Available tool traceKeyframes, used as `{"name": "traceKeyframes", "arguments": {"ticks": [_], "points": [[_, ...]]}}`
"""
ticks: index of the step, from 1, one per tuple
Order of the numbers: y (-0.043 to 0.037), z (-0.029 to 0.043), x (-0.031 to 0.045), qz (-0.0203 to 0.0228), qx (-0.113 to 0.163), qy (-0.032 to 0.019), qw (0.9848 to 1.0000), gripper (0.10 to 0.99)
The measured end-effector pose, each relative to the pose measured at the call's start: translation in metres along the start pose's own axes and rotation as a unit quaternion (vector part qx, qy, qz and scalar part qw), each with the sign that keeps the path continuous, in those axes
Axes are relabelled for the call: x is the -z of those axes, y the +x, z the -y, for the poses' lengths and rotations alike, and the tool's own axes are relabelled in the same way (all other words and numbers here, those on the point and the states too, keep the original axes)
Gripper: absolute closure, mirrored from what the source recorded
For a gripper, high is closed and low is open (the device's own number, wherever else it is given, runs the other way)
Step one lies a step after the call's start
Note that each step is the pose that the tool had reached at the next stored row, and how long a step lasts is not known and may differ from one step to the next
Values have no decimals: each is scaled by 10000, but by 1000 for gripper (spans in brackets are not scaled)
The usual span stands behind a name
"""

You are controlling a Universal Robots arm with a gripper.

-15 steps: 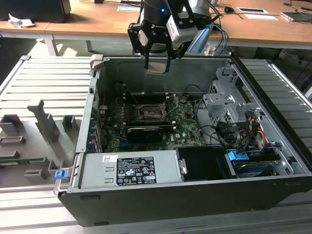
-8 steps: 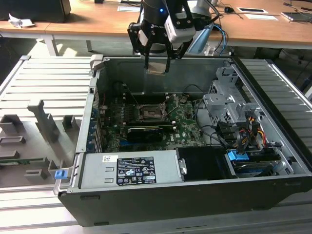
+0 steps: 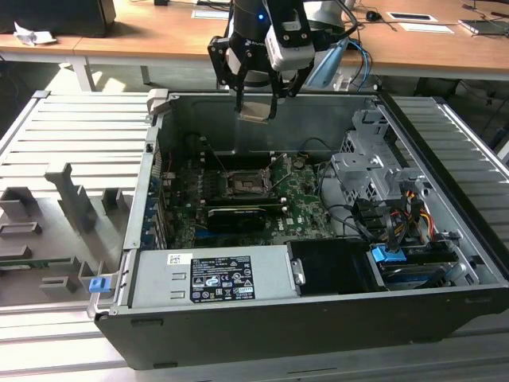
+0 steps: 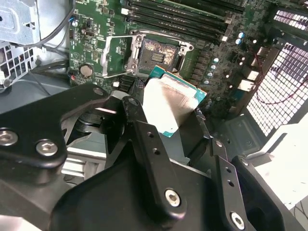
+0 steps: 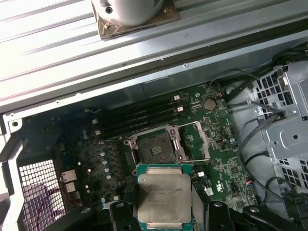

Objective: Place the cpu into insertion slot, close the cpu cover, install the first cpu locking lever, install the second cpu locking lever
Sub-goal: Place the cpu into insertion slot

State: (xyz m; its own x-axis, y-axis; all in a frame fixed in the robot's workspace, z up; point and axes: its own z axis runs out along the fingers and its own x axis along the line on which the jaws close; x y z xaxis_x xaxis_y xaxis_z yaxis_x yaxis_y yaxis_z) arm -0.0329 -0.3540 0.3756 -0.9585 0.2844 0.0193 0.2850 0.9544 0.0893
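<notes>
Step one in hand, by my read: gripper [image 3: 256,109] clamped on cpu [image 5: 163,197] by two opposite edges; it hung over the inside of the case, well apart from the slot [image 5: 156,149]; slot sat bare in the middle of the board [image 5: 216,178], cover [image 4: 108,57] swung open beside it; cpu not yet seated, cover not closed; white label [image 3: 211,278] on the supply [image 3: 270,274] at the case's near edge, faint print on cpu top, neither read.
</notes>
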Motion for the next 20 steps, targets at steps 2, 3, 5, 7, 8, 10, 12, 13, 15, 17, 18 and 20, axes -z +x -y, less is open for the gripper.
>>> {"name": "traceKeyframes", "arguments": {"ticks": [2, 3, 5, 7, 8, 10, 12, 13, 15, 17, 18, 20], "points": [[3, 1, 0, 5, -57, -1, 10000, 549], [3, 1, -1, 8, -85, -2, 10000, 549], [5, 2, -1, 15, -162, -3, 9999, 549], [6, 2, -1, 19, -218, -4, 9998, 549], [7, 2, -2, 22, -247, -5, 9997, 549], [8, 3, -2, 26, -292, -6, 9996, 549], [9, 3, -2, 30, -334, -6, 9994, 549], [9, 3, -2, 34, -382, -7, 9993, 549], [10, 3, -2, 40, -443, -8, 9990, 549], [11, 4, -3, 45, -497, -9, 9988, 549], [12, 4, -3, 48, -541, -10, 9985, 549], [12, 4, -6, 56, -625, -12, 9980, 549]]}}
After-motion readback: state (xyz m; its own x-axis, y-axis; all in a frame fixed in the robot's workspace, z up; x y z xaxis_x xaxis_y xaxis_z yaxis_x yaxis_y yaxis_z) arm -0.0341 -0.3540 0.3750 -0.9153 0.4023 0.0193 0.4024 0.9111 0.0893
